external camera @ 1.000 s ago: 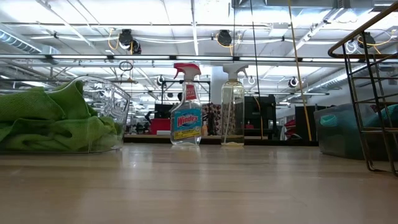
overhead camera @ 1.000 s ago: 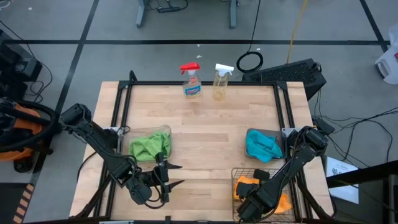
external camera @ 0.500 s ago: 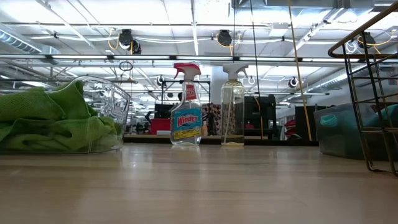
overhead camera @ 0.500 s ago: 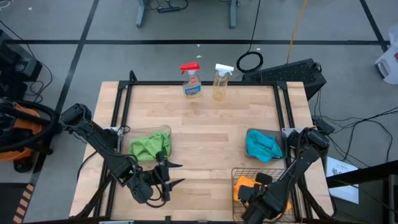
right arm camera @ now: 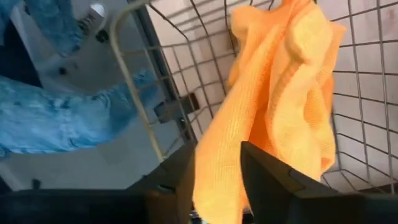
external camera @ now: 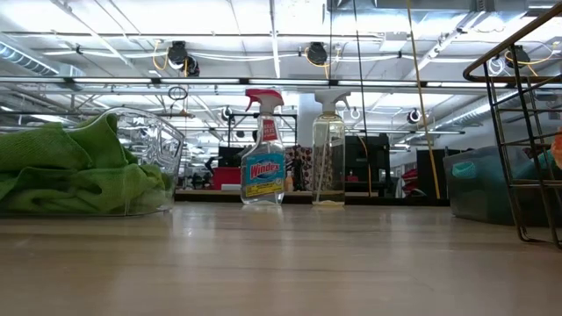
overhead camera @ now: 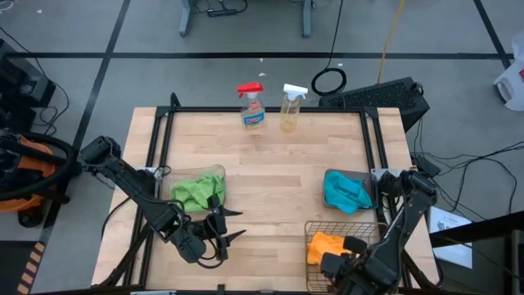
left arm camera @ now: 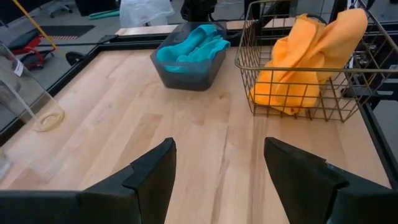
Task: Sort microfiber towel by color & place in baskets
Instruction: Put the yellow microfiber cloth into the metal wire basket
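Note:
Both green towels [overhead camera: 196,192] lie in the clear tub [external camera: 154,145] at the table's left. The turquoise towels [overhead camera: 345,190] fill the dark grey bin [left arm camera: 186,71] at the right. Orange towels [overhead camera: 323,246] are bunched in the wire-mesh basket [left arm camera: 298,112] at the near right, and one end rises above its rim [left arm camera: 351,22]. My right gripper [overhead camera: 344,256] is over that basket's near right part, closing on orange cloth. My left gripper [overhead camera: 232,226] hovers open near the table's near edge, beside the tub. My right gripper is closing its two fingers around a fold of an orange towel [right arm camera: 217,155]. The cloth spreads out beyond the fingertips, inside the basket's wire walls [right arm camera: 134,93]. How much of it rests on the basket floor is hidden by the cloth itself.
Two spray bottles [overhead camera: 252,106] [overhead camera: 291,106] stand at the table's far edge. Bare wood lies between the tub, the bin and the basket. In the right wrist view a person's leg in blue jeans [right arm camera: 62,118] shows beyond the basket.
My right arm has drawn back toward the table's near right corner, its gripper sliding toward the basket's right side. The orange cloth under it has come into view in the basket, and a bit of it now shows at the low view's right edge.

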{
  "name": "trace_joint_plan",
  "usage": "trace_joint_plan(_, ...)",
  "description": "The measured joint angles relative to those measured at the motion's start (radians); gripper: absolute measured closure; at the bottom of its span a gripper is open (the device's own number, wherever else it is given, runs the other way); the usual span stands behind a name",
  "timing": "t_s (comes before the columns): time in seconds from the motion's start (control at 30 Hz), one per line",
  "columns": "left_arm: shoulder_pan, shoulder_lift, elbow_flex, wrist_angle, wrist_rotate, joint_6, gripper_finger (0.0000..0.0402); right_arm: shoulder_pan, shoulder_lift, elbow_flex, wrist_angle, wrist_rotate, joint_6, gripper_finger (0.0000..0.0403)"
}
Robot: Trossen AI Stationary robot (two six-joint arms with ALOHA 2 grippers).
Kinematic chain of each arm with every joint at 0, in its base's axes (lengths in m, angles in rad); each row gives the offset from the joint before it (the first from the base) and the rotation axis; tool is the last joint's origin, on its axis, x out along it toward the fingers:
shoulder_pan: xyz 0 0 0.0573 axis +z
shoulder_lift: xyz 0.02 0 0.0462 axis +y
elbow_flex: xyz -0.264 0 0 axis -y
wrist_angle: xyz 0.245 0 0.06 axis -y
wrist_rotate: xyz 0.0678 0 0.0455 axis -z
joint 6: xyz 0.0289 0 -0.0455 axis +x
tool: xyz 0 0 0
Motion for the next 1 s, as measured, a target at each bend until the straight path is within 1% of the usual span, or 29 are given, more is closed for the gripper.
trace_joint_plan(0.17,-0.007,0.000,0.000,0.000,0.000,-0.001,0.0153,0.015,0.000,0.006,-0.003,0.031,0.032,0.0346)
trace_joint_plan(0.23,-0.008,0.000,0.000,0.000,0.000,-0.001,0.0153,0.016,0.001,-0.019,0.016,0.030,0.032,0.0379)
trace_joint_plan(0.3,-0.010,0.000,0.000,0.000,0.000,-0.001,0.0153,0.017,0.003,-0.068,0.040,0.028,0.032,0.0396)
trace_joint_plan(0.4,-0.010,0.000,0.000,0.000,0.000,-0.001,0.0153,0.012,0.004,-0.160,0.064,0.029,0.031,0.0395)
trace_joint_plan(0.6,-0.010,0.000,0.000,-0.003,0.000,-0.001,0.0153,-0.037,0.004,-0.381,0.177,0.016,-0.024,0.0401)
trace_joint_plan(0.7,-0.010,0.000,0.000,-0.007,0.004,-0.001,0.0153,-0.071,0.004,-0.488,0.289,-0.016,-0.082,0.0402)
trace_joint_plan(0.77,-0.010,0.000,0.000,-0.022,0.005,-0.001,0.0153,-0.098,0.004,-0.546,0.351,-0.065,-0.125,0.0402)
trace_joint_plan(0.87,-0.010,0.000,0.000,-0.035,0.010,-0.001,0.0153,-0.127,0.003,-0.568,0.350,-0.125,-0.173,0.0402)
trace_joint_plan(1.0,-0.010,0.000,0.000,-0.046,0.016,0.000,0.0153,-0.149,-0.067,-0.569,0.331,-0.133,-0.199,0.0402)
